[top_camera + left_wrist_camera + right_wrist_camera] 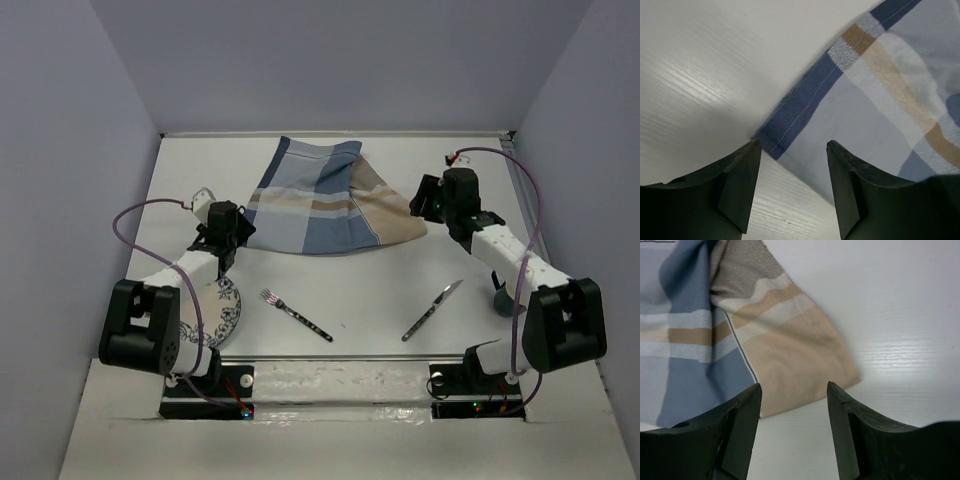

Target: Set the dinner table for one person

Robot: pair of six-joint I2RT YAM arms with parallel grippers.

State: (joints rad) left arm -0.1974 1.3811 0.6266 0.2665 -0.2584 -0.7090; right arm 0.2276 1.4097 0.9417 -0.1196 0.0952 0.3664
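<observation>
From the top view, the dinner table point(380, 290) is a matte white slab with a thin rail at its edges. A blue-and-tan plaid cloth point(320, 200) lies at its 12 o'clock, soft and rumpled, more a fan than a rectangle. The left gripper point(226, 238) hangs over the cloth's 8 o'clock corner and the right gripper point(428, 203) over its 4 o'clock corner. A metal fork point(296, 314) lies toward 6 o'clock and a knife point(432, 311) toward 5. A patterned round plate point(228, 310) sits at 8 o'clock, partly under the left arm.

In the left wrist view, the jaws stand wide and hold nothing. The cloth's dark blue stitched hem point(805, 105) lies flat on the faintly grained tabletop point(710, 75), its corner just below the gap.

In the right wrist view, the jaws are also wide and empty, above a tan, finely woven corner point(790, 360) lying flat on the tabletop point(900, 315).

The step in hand looks like laying out the cloth as a placemat. It appears skewed and folded over at the right. The next move probably calls for regripping the thin, limp corners to square it, or for fetching the plate.
</observation>
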